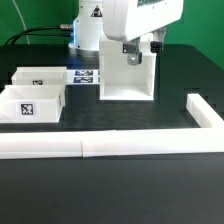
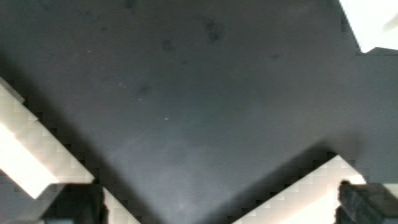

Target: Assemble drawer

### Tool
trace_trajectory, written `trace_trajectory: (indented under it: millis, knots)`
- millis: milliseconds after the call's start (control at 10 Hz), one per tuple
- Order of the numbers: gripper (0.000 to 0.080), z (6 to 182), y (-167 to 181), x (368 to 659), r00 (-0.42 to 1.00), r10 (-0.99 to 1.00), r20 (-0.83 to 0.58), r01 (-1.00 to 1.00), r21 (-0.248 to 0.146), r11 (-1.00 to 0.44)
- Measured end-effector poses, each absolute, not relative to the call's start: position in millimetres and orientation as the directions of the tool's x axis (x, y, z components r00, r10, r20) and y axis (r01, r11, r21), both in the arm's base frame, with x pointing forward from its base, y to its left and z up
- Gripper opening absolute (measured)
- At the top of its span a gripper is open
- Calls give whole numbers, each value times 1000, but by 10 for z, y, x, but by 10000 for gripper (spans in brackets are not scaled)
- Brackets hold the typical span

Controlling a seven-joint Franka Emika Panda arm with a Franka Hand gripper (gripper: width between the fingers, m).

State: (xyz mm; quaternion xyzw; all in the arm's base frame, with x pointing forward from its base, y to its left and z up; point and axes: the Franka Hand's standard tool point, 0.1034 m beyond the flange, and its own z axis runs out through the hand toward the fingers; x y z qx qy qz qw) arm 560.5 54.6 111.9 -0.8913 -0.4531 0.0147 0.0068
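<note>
Nearest me, a long low white border bar runs across the lower part of the exterior view and turns up along the right side. It fences off the black table. Behind it, at centre frame, stands the big white hollow case of the drawer, upright and on its own. Two small trays sit at the left edge, the rear tray just behind the front tray, each showing a square tag. The marker board lies flat between the trays and the case.

The arm hangs in front of the case, with the gripper over the table near the border's corner. In the wrist view the fingertips stand wide apart with only dark surface and parts of the white border between them, so the gripper is spread and holds nothing.

The risk I'd watch is the descent. If a finger lands on top of the wall rather than either side of it, the push could tip or skid the light case, perhaps towards the marker board. A grip taken near one corner could also let the case swing as it is lifted or turned. The trays look safely apart for now.
</note>
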Motion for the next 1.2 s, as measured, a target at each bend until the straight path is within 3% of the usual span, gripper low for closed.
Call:
trace_trajectory:
  millis: [600,900,1100,1200]
  knots:
    - [649,1125,547,5594,597,802,-18,802,-24,-597]
    - [649,1267,595,5145,809,587,-20,587,-2,-810]
    - [649,1403,566,5127,801,597,-38,597,-4,-802]
    - [649,1375,575,5125,802,596,-36,596,-4,-803]
